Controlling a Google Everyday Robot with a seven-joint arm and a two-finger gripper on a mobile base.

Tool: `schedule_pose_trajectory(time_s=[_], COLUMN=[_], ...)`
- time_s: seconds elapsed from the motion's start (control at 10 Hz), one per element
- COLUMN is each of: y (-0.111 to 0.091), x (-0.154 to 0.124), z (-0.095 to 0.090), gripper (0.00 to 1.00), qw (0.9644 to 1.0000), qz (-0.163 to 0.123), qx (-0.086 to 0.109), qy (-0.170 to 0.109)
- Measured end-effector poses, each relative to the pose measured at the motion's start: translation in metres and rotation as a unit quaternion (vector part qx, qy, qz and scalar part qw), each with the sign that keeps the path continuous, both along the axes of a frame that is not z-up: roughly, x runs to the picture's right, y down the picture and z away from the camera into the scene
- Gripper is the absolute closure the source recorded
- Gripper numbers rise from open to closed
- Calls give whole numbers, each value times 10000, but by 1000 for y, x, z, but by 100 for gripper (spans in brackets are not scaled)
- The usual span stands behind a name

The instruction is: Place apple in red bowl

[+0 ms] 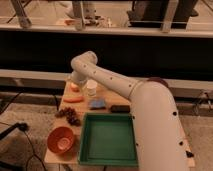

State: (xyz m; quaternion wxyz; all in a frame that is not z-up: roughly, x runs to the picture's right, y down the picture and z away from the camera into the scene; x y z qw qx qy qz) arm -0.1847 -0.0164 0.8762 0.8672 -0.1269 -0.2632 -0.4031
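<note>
The apple [75, 88], small and yellowish-orange, sits at the far left corner of the wooden table [55, 155]. My gripper [76, 81] is right over the apple, at the end of the white arm [112, 80], which bends down from its elbow at the far left. The red bowl [61, 139] stands at the near left corner of the table, well in front of the apple. It has a paler inside bottom and nothing in it.
An orange carrot [73, 99] lies just in front of the apple, and a dark grape bunch [69, 115] lies nearer still. A white cup [91, 88], a blue sponge [97, 104] and a dark bar [120, 108] sit mid-table. A green tray [85, 145] fills the near middle.
</note>
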Motion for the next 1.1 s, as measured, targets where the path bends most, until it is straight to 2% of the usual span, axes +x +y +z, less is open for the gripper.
schedule_pose_trajectory(time_s=[0.7, 1.1], y=[5, 8], x=[-28, -44], z=[24, 40], gripper=[20, 20], qw=[10000, 10000], qz=[6, -26], qx=[-2, -72], qy=[28, -26])
